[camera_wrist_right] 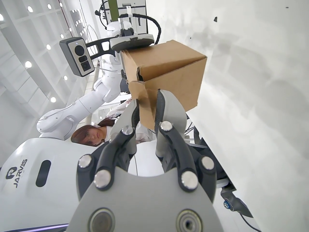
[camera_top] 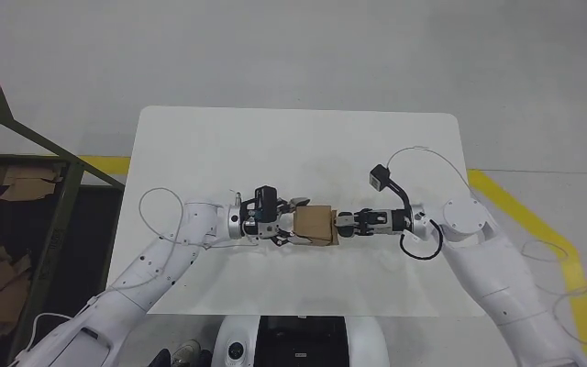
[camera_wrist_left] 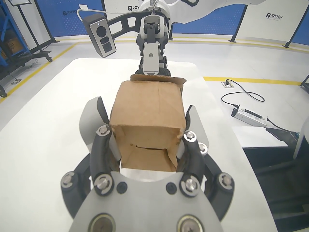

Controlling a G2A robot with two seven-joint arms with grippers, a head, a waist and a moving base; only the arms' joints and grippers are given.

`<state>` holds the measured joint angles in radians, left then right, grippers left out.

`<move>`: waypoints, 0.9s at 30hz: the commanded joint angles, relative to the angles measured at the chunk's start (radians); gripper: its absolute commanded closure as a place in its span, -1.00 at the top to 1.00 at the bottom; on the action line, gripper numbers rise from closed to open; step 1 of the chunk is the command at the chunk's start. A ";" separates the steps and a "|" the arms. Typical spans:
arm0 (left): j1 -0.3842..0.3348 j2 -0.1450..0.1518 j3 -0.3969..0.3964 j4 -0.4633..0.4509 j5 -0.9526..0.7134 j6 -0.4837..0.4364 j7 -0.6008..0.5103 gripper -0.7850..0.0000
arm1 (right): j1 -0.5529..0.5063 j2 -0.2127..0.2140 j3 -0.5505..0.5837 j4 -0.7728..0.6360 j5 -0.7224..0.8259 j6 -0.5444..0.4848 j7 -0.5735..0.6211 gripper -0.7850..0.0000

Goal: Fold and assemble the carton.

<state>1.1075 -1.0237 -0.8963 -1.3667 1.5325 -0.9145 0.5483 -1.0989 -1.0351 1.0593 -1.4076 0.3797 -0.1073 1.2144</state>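
Note:
A small brown carton (camera_top: 314, 223) is held up over the middle of the white table (camera_top: 293, 147), between both arms. In the left wrist view its open end (camera_wrist_left: 144, 143) faces the camera. My left gripper (camera_wrist_left: 144, 103) is spread wide around the carton, with its fingers (camera_wrist_left: 100, 112) pressed on two opposite sides; it also shows in the top view (camera_top: 292, 221). My right gripper (camera_wrist_right: 147, 96) is pinched on a side flap (camera_wrist_right: 142, 107) at the carton's far end. The right gripper also shows in the top view (camera_top: 337, 227) and behind the carton (camera_wrist_left: 150, 69) in the left wrist view.
The table's front edge (camera_top: 312, 315) lies well in front of the carton. A green crate with cardboard scraps (camera_top: 32, 188) stands on the floor to the left. A power adapter and cable (camera_wrist_left: 248, 115) lie on the floor beyond the table's side.

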 commanded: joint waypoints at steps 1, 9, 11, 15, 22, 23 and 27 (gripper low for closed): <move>0.000 -0.003 0.008 0.021 -0.007 -0.003 0.000 0.43 | 0.006 -0.003 -0.014 0.008 -0.002 0.005 0.001 -0.70; -0.004 -0.017 0.045 0.101 -0.005 0.021 0.012 0.40 | 0.050 -0.024 -0.082 0.069 -0.004 0.017 -0.005 -0.72; -0.009 -0.019 0.050 0.117 0.001 0.027 0.011 0.39 | 0.061 -0.028 -0.091 0.090 -0.003 0.018 -0.009 -0.70; -0.018 -0.024 0.059 0.136 0.007 0.030 0.014 0.33 | 0.071 -0.031 -0.094 0.132 -0.009 0.023 -0.031 -0.66; -0.029 -0.028 0.066 0.144 0.017 0.033 0.007 0.29 | 0.066 -0.029 -0.080 0.178 -0.011 0.016 -0.050 -0.62; -0.030 -0.028 0.066 0.145 0.018 0.032 0.005 0.29 | 0.064 -0.028 -0.076 0.182 -0.012 0.015 -0.052 -0.63; -0.032 -0.029 0.068 0.152 0.019 0.034 -0.003 0.29 | 0.056 -0.023 -0.058 0.200 -0.016 0.008 -0.059 -0.62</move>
<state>1.0758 -1.0525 -0.8293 -1.2169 1.5512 -0.8813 0.5474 -1.0410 -1.0594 0.9974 -1.2124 0.3620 -0.0974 1.1539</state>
